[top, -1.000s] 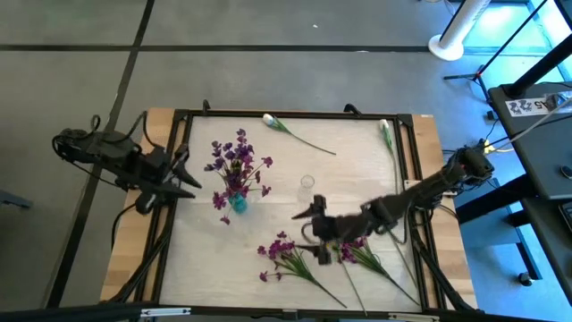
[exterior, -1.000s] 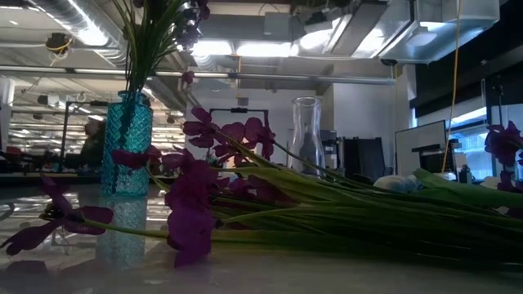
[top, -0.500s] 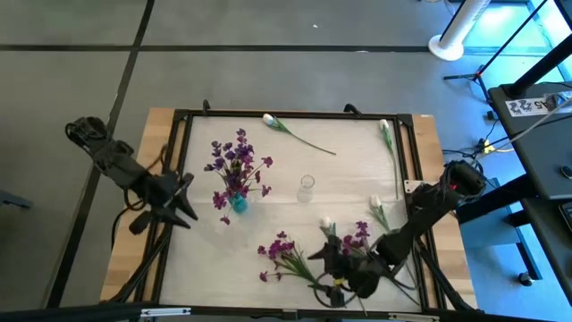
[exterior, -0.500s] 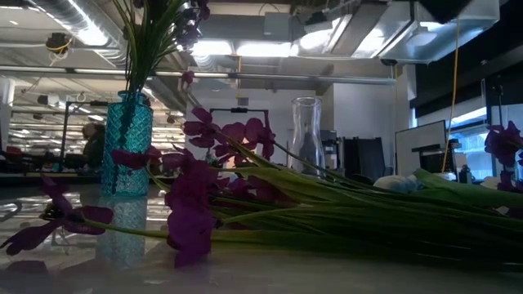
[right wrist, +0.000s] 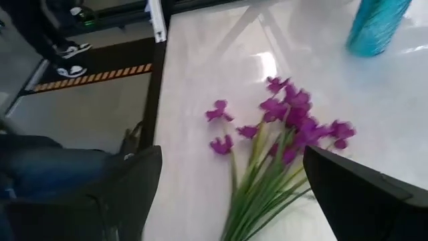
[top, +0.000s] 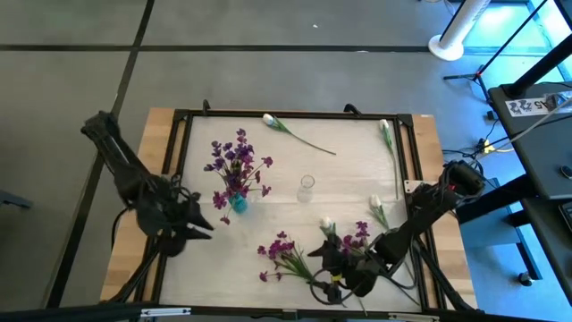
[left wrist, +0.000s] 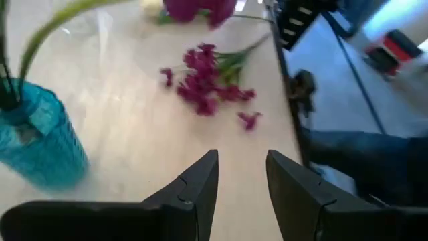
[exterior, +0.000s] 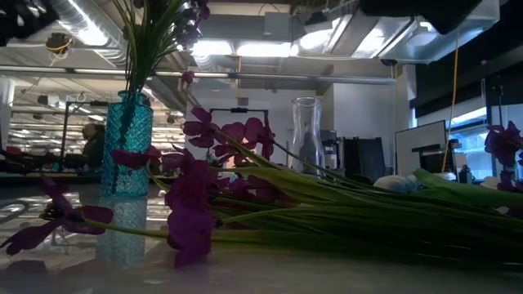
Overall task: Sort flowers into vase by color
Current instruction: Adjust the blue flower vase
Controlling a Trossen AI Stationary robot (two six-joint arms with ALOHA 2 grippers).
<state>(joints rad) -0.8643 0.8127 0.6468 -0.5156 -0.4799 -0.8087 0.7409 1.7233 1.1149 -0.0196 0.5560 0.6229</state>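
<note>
Purple flowers in vase: a bunch of purple-magenta blossoms (top: 236, 161) stands upright in the blue vase (top: 238, 203), left of the table's middle.
Blue vase: textured teal glass, seen at the left in the low view (exterior: 126, 143), with green stems rising from its mouth.
Loose purple flowers: one cluster (top: 284, 253) lies flat near the front edge; a second (top: 359, 236) lies just right of it, beside the right gripper.
White tulips: one (top: 271, 121) lies at the far edge, left of centre; one (top: 384, 131) lies at the far right corner; two more (top: 327, 224) (top: 377, 207) lie near the right-hand purple cluster.
Clear vase: a glass carafe (top: 307, 188) stands in the middle of the table, with no stems in it.
Right gripper (top: 332, 268): low over the front edge, above the stems of the loose purple flowers; fingers spread wide (right wrist: 127, 187), holding nothing.
Left gripper (top: 202, 225): near the table's left edge, in front of the blue vase; fingers (left wrist: 200, 184) a narrow gap apart, gripping nothing.
Table (top: 357, 174): pale wood top in a dark frame.
</note>
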